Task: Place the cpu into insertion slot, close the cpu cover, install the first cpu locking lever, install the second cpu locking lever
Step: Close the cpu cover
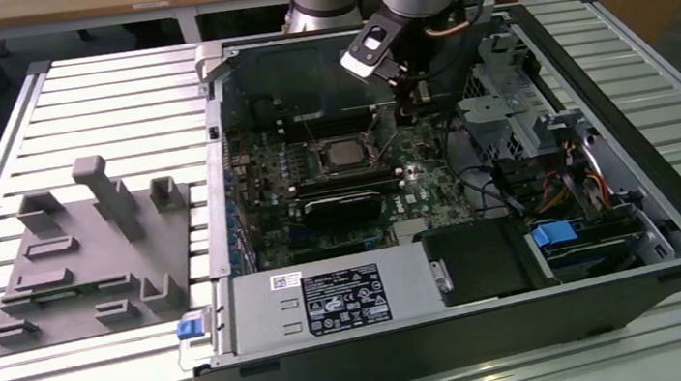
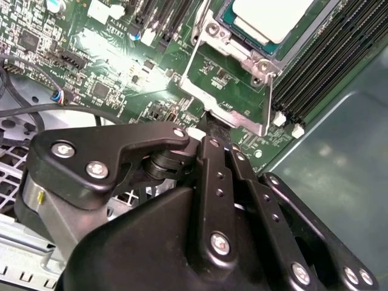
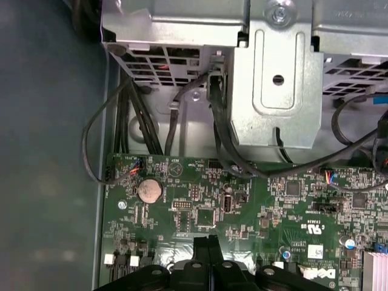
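The cpu (image 2: 273, 15) lies with its silvery face up in the insertion slot (image 1: 339, 155) on the green motherboard. The silvery cpu cover (image 2: 242, 56) is open, raised on its hinge at the socket's side. A thin metal lever rod (image 2: 270, 100) runs along one side of the socket. My gripper (image 1: 411, 112) hangs low over the board, just to the exterior view's right of the slot. In both wrist views its black fingers (image 3: 207, 251) are pressed together, and their tip (image 2: 212, 124) sits at the socket bracket's outer edge. I see nothing between them.
The open computer case (image 1: 655, 210) lies on a slatted table. A grey fixture block (image 1: 88, 251) sits at the exterior view's left. A metal drive cage (image 3: 273, 79) and black cables (image 3: 133, 115) crowd the board's edge. Memory slots (image 2: 327, 66) flank the socket.
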`<state>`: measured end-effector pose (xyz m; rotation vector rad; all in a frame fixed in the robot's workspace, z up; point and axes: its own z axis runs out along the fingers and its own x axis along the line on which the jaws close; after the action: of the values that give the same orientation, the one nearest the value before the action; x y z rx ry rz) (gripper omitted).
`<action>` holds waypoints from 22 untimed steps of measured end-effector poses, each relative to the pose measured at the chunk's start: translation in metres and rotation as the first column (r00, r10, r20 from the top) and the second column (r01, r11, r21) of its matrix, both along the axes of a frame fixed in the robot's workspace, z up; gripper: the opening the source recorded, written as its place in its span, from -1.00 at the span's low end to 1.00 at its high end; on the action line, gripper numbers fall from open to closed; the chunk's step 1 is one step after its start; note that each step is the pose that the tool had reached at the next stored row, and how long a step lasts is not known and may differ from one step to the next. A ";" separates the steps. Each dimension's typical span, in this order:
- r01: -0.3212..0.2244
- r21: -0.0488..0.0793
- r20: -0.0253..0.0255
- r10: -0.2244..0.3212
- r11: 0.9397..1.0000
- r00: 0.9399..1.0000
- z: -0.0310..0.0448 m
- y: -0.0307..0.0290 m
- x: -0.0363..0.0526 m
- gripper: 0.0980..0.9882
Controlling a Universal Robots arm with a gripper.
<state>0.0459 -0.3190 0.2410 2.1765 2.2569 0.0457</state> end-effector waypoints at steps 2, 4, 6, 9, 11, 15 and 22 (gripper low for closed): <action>0.000 0.000 0.000 0.000 1.000 1.000 0.0000 0.0000 -0.0032 -0.98; 0.000 0.000 0.000 0.000 1.000 1.000 0.0000 0.0000 -0.0059 -0.98; 0.000 0.000 0.000 0.000 1.000 1.000 0.0000 0.0000 -0.0081 -0.98; 0.000 0.000 0.000 0.000 1.000 1.000 0.0000 0.0000 -0.0119 -0.98; 0.000 0.000 0.000 0.000 1.000 1.000 0.0000 0.0000 -0.0144 -0.98; 0.000 0.000 0.000 0.000 1.000 1.000 -0.0002 0.0000 -0.0202 -0.98; 0.000 0.000 0.000 0.000 1.000 1.000 -0.0007 0.0000 -0.0333 -0.98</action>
<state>0.0126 -0.3190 0.2403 2.1765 2.2570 0.0457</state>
